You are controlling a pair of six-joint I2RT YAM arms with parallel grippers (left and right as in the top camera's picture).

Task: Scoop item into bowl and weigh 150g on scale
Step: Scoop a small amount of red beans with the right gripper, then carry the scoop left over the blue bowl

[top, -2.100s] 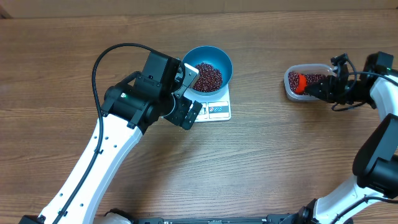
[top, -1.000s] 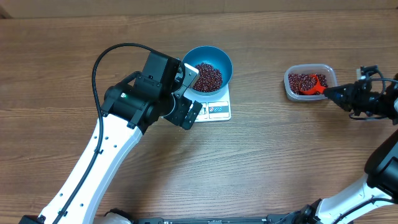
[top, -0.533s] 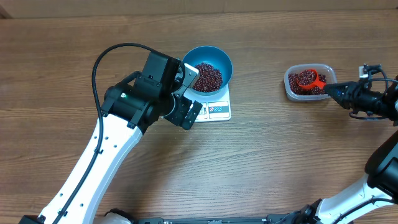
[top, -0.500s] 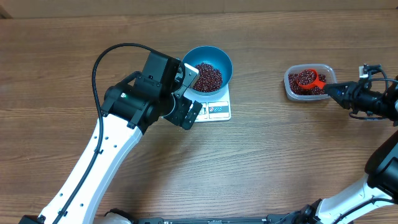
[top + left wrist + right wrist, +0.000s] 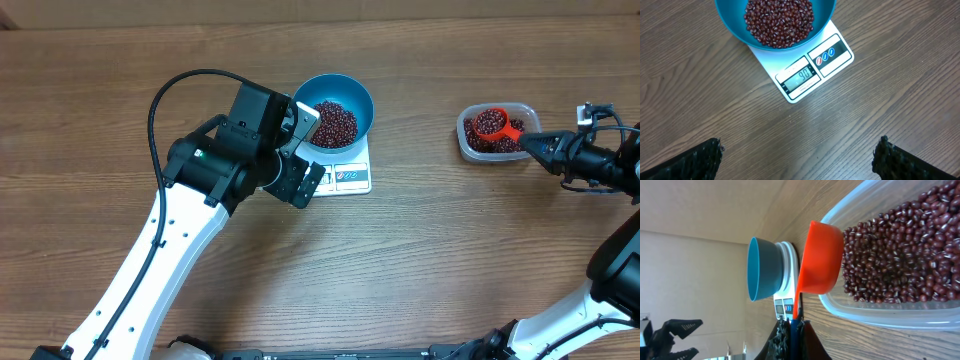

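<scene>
- Scooping is in hand: a scoop [image 5: 821, 255] loaded with beans [image 5: 489, 122] is pinched by its handle in the right gripper [image 5: 533, 142], above the tub [image 5: 464, 140], well right of the scale [image 5: 351, 179].
- The part-filled bowl [image 5: 358, 96] sits on the scale.
- The left gripper [image 5: 306, 150] is spread wide beside the scale.
- Next, a level carry to the bowl is called for.

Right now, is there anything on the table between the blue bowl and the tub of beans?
Nothing. In the overhead view, only bare wooden table lies between the bowl and the tub.
</scene>
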